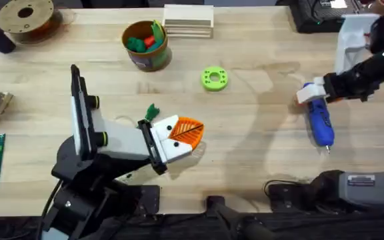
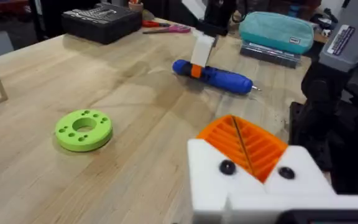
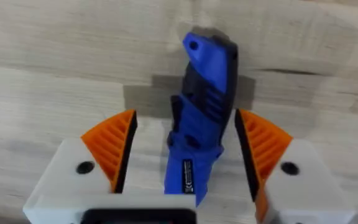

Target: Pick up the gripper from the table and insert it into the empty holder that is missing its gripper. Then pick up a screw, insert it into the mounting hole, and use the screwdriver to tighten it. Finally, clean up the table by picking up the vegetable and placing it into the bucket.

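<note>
A: In the overhead view, where is everything?

B: The blue pen-shaped electric screwdriver point(image 1: 320, 120) lies on the pale wooden table point(image 1: 259, 160) at about three o'clock, metal tip toward six. The right gripper point(image 1: 312, 93) sits over its butt end. The left gripper point(image 1: 179, 137) rests near the centre, its white-and-orange fingers pressed together with nothing visible between them. A small dark green leafy toy vegetable point(image 1: 152, 111) lies just beside it at eleven o'clock, and the round bucket with a yellow-brown rim point(image 1: 145, 45) stands at twelve o'clock, already holding green and red toys. A bright green ring-shaped disc point(image 1: 214, 79) lies between the bucket and the screwdriver.

A: And the left wrist view?

B: It shows the disc point(image 2: 84, 129) and, farther off, the screwdriver point(image 2: 219, 77) flat on the table with the right gripper point(image 2: 199, 53) down on it.

A: The right wrist view?

B: The orange pads point(image 3: 114, 149) stand wide apart, one on each side of the screwdriver point(image 3: 201, 130), not yet touching.

A: What could go wrong?

B: The body lies slightly off-centre, so I judge that closing could roll or skew it. A grip so near the butt could let the tip droop.
</note>
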